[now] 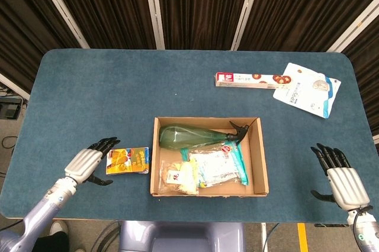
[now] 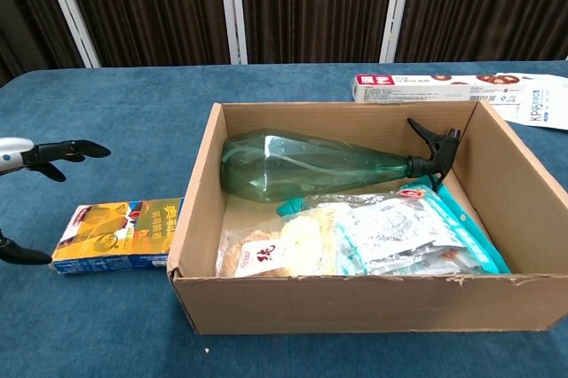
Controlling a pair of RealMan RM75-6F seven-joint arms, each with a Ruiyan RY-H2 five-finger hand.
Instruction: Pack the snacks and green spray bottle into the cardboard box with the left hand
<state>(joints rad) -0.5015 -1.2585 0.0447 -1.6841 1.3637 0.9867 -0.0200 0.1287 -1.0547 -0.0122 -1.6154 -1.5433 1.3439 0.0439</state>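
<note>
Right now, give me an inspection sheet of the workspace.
Surface: blue felt table.
Job's things: green spray bottle lies in open cardboard box with clear snack bags; yellow snack box outside, left of it.
Clutter: long red-white carton, white pouch far right.
Hands: left hand open by yellow box; right hand open.
Cables: black ones off the table.
Surroundings: dark curtains.

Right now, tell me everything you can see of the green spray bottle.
The green spray bottle is clear green plastic, apparently empty, with a black trigger head. It lies on its side along the far wall of the cardboard box, its wide base toward the box's left end and its nozzle at the right end. Its near side borders the snack bags. Neither hand touches it.
</note>
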